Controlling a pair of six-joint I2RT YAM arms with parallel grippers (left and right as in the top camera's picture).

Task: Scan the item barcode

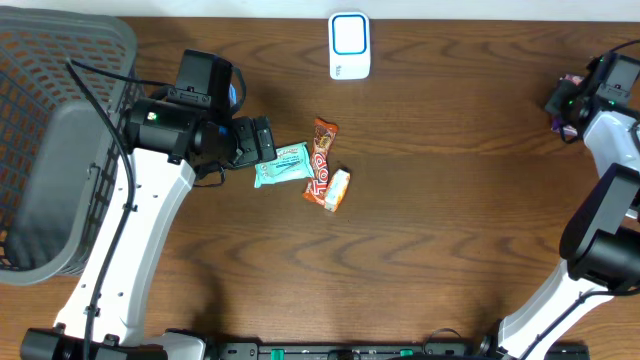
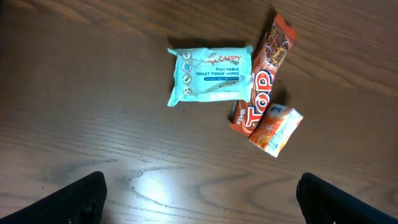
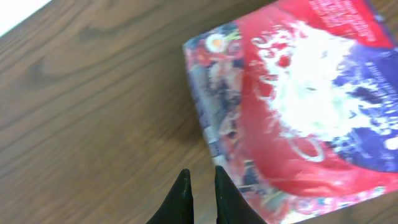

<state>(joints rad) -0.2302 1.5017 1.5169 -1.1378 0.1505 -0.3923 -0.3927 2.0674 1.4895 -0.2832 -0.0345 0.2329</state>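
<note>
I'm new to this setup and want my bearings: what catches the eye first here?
Three packets clustered mid-table stand out: a teal flushable-wipes pack, an orange-brown Top bar wrapper and a small orange-and-white packet, with the open left gripper just left of them. A large grey mesh basket sits at the table's left edge, and a white box with a blue ring at the far edge.

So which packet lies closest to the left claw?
The flat teal plastic wipes pack; the long brown-orange bar and small orange-white packet lie farther off.
</note>
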